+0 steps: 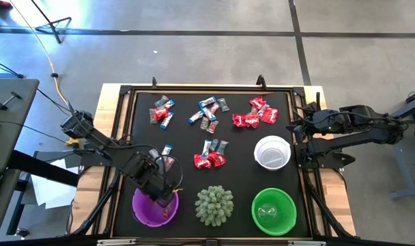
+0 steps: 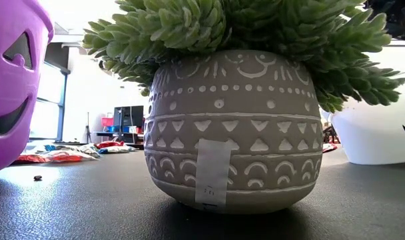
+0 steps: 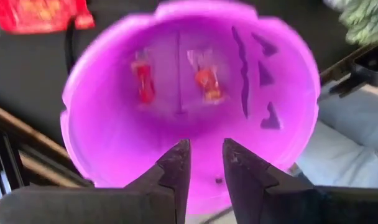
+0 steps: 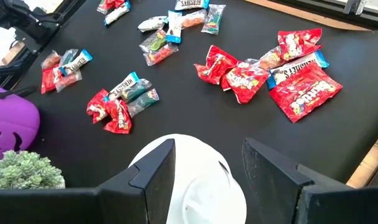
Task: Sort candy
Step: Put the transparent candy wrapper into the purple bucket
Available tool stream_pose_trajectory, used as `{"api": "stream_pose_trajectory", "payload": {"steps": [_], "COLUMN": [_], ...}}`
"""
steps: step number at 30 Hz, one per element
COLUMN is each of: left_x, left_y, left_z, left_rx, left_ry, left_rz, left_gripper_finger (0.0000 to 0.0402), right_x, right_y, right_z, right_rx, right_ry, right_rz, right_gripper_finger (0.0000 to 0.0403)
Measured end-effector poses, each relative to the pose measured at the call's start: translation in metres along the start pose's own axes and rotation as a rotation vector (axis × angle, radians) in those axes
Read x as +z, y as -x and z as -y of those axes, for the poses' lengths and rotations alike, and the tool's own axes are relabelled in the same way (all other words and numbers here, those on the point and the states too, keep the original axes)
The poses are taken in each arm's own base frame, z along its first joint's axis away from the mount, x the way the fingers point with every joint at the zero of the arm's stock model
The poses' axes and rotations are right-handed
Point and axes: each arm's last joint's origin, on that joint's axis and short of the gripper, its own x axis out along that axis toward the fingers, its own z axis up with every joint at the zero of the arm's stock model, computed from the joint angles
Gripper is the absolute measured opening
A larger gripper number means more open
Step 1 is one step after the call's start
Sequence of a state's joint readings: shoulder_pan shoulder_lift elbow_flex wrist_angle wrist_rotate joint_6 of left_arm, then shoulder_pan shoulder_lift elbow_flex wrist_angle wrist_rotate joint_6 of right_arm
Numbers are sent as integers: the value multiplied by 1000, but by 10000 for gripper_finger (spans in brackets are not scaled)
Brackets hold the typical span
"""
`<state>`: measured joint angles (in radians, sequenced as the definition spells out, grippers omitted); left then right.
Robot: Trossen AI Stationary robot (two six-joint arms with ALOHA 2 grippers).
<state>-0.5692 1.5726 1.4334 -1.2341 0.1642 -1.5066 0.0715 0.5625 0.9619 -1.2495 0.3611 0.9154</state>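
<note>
Two wrapped sweets (image 3: 176, 84) already lie inside the purple bowl (image 3: 114, 137), directly under the left gripper (image 3: 206, 165), whose jaws stand narrowly apart and empty. Best to lift straight up, clear of the rim. Beyond, the right gripper (image 4: 204, 165) waits, jaws half open, beside the white bowl (image 4: 198, 186); loose candy (image 1: 209, 160) remains in piles on the table (image 1: 142, 137).

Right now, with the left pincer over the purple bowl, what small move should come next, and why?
Probably lift the left pincer away from the purple bowl. Its fingers are apart and empty, and two sweets already lie inside the bowl, while more candy waits on the mat.
</note>
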Motion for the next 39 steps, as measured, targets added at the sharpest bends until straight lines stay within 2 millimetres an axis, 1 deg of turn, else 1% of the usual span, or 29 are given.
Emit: {"api": "stream_pose_trajectory", "payload": {"steps": [5,10,13,18,21,27,32,35,39], "left_x": [14,37,53,80,97,124,147,159,172], "left_y": [4,20,32,47,52,60,68,68,56], "left_z": [-6,-28,-42,-58,-67,-85,-104,-116,-137], "left_rx": [42,163,199,248,279,344,410,451,550], "left_ry": [-49,-56,-79,-151,-177,-256,-260,-251,-219], "left_rz": [136,194,229,318,323,325,344,358,328], "left_gripper_finger": [83,84,83,83,84,90,98,101,102], "right_x": [0,0,0,0,0,0,1,1,1], "right_y": [0,0,0,0,0,0,0,0,0], "right_z": [0,0,0,0,0,0,1,1,2], "right_rx": [1,2,2,-4,-6,-11,-37,-40,-41], "right_ry": [-18,-57,-80,-116,-148,-190,-209,-209,-209], "right_rz": [-1,-3,-3,6,10,15,54,58,60], "right_gripper_finger": [183,183,183,183,183,183,183,183,183]}}
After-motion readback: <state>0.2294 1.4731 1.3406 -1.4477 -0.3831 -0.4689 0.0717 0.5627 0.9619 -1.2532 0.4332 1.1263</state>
